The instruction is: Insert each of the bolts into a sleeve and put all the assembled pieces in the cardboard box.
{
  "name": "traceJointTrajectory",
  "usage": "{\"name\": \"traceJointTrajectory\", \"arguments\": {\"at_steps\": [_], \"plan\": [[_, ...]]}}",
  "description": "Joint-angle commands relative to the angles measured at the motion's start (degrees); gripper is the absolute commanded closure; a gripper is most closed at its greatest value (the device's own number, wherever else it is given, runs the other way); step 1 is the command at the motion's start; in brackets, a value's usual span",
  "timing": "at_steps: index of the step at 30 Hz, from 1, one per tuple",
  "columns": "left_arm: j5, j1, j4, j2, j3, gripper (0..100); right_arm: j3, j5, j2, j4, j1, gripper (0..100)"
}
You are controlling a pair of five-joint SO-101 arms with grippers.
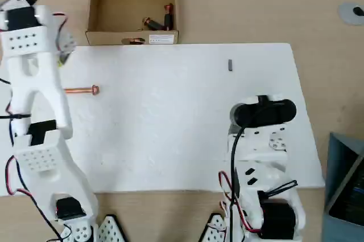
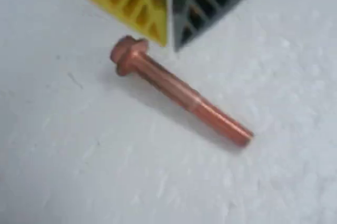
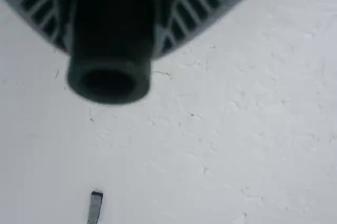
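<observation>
A copper bolt [image 2: 179, 95] with a flanged head lies flat on the white foam mat [image 1: 182, 128], near the mat's left edge in the high view [image 1: 79, 90]. My left gripper [image 2: 169, 39] hovers just beside the bolt's head, its yellow and black fingers shut together on nothing. My right gripper [image 3: 116, 45] is shut on a black sleeve [image 3: 108, 79], held above the mat with its open end showing. The right arm [image 1: 261, 114] stands over the mat's right half. The cardboard box [image 1: 96, 8] sits at the back left with assembled pieces [image 1: 159, 23] inside.
One more copper piece [image 1: 133, 41] rests at the box's front wall. A small dark grey piece [image 1: 230, 65] lies on the mat's far right part, also seen from the right wrist [image 3: 95, 206]. A dark bin [image 1: 347, 185] stands off the mat at the right.
</observation>
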Motion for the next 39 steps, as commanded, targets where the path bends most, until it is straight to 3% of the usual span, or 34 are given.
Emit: {"name": "traceJointTrajectory", "arguments": {"at_steps": [1,7,17,24,29,39], "plan": [[-16.53,-0.44,0.62,-1.27,-1.93,100,-2.07,0.35,-1.19,0.0,0.66,98.9],[-40.44,-0.18,0.62,-1.36,1.93,100,-2.07,0.26,-1.19,0.0,0.66,98.9],[-67.25,2.2,0.62,-1.36,10.73,100,-1.98,0.44,-1.19,2.73,0.66,98.9],[-78.59,4.04,0.62,-1.36,15.03,95,-2.15,0.44,-1.19,5.01,0.66,98.9],[-83.78,3.96,0.62,-1.45,14.77,90,-2.07,0.44,-1.19,4.92,0.66,98.9],[-91.87,3.96,0.62,-0.92,16.88,90,-1.98,0.44,-1.01,4.92,0.66,98.9]]}}
